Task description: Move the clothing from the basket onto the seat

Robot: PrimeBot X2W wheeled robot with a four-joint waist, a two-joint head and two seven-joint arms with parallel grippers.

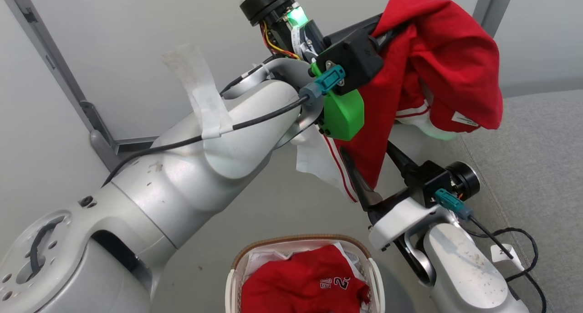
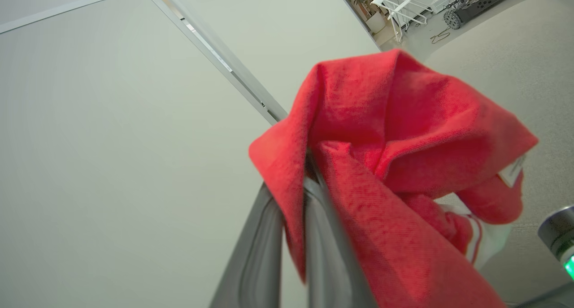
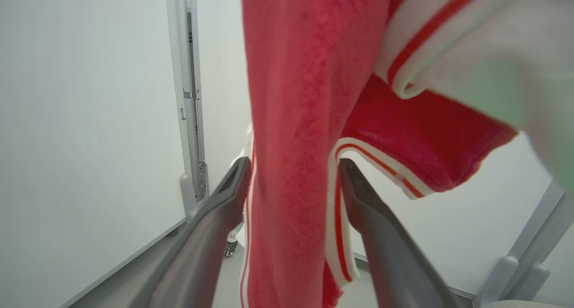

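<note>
The left arm [image 1: 205, 167] reached toward the frame's upper centre, the left gripper [image 2: 291, 196] with jaws pinched on the red garment [image 2: 403, 133]; the right gripper [image 3: 293, 169] held its jaws apart.

One red garment [image 1: 437, 67] with white striped trim hangs bunched in the air by the grey seat's [image 1: 537, 149] edge, while a second red piece [image 1: 305, 285] with white numerals lies crumpled in the white, brown-rimmed basket [image 1: 300, 238] below.
</note>
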